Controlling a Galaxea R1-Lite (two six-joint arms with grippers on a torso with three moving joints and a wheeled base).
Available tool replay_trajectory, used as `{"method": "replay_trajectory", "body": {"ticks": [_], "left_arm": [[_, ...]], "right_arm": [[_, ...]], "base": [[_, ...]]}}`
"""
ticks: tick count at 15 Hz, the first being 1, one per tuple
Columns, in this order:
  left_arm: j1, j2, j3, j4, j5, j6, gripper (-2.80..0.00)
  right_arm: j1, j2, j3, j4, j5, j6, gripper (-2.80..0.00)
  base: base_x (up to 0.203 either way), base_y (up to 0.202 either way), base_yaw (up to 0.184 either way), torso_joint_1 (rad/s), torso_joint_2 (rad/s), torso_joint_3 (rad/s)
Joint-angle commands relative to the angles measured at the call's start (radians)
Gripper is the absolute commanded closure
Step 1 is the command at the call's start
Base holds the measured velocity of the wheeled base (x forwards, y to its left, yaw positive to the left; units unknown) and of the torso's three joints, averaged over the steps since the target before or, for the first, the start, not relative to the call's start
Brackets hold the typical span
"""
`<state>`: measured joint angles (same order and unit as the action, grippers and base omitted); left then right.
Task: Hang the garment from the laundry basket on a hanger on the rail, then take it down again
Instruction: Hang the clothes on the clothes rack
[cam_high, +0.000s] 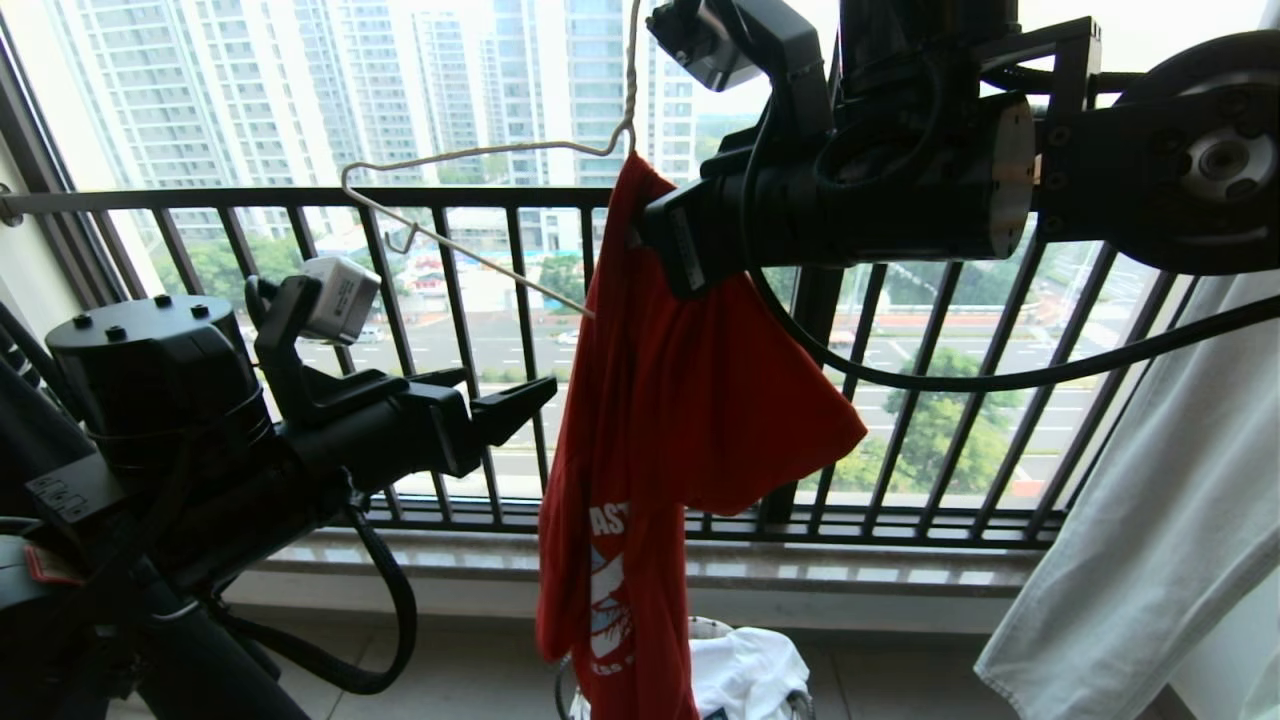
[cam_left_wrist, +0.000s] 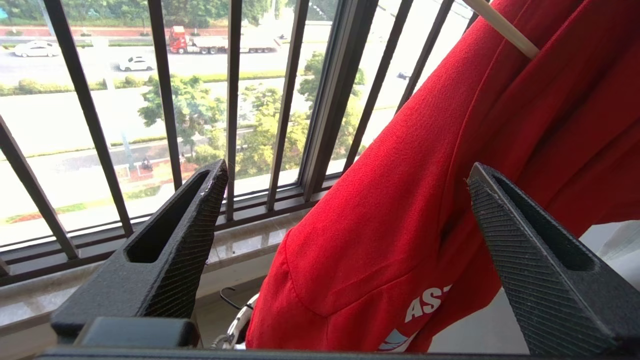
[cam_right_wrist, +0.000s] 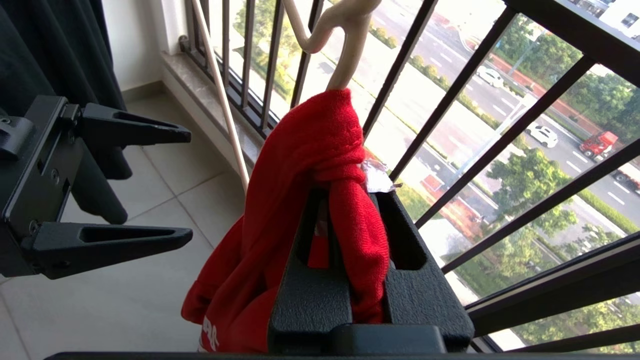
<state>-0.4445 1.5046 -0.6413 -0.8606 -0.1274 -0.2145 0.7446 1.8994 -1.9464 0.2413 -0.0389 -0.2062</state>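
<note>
From the head camera, the red garment (cam_high: 680, 400) droops from one shoulder of the cream hanger (cam_high: 480, 200), above the laundry basket (cam_high: 745, 675). The left wrist view shows the left pincer (cam_left_wrist: 345, 200) spread wide, released, close beside the cloth. The right wrist view reveals the right pincer (cam_right_wrist: 350, 200) clenched on bunched fabric beneath the hanger's wire.

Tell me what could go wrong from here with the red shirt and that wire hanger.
The right gripper is shut on a bunched fold of the red shirt just under the wire hanger; a pull might drag the hanger askew or off. Only one hanger arm is covered, so the shirt hangs lopsided and could slide off. The left gripper, open beside the cloth, might snag it or close on empty air.
</note>
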Motion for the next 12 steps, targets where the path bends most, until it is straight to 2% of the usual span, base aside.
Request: {"method": "replay_trajectory", "body": {"ticks": [1, 5, 12], "left_arm": [[0.006, 0.009, -0.004, -0.005, 0.000, -0.002, -2.80], [0.001, -0.012, -0.003, 0.001, -0.010, -0.010, -2.80], [-0.053, 0.001, 0.011, 0.002, -0.005, -0.034, -2.80]], "right_arm": [[-0.002, -0.002, 0.001, 0.001, 0.001, -0.002, 0.00], [0.010, 0.003, 0.001, 0.001, 0.001, -0.001, 0.00], [0.024, 0.002, 0.005, 0.000, 0.002, -0.001, 0.00]], "base": [[0.000, 0.000, 0.000, 0.000, 0.00, 0.000], [0.000, 0.000, 0.000, 0.000, 0.00, 0.000], [0.000, 0.000, 0.000, 0.000, 0.00, 0.000]]}}
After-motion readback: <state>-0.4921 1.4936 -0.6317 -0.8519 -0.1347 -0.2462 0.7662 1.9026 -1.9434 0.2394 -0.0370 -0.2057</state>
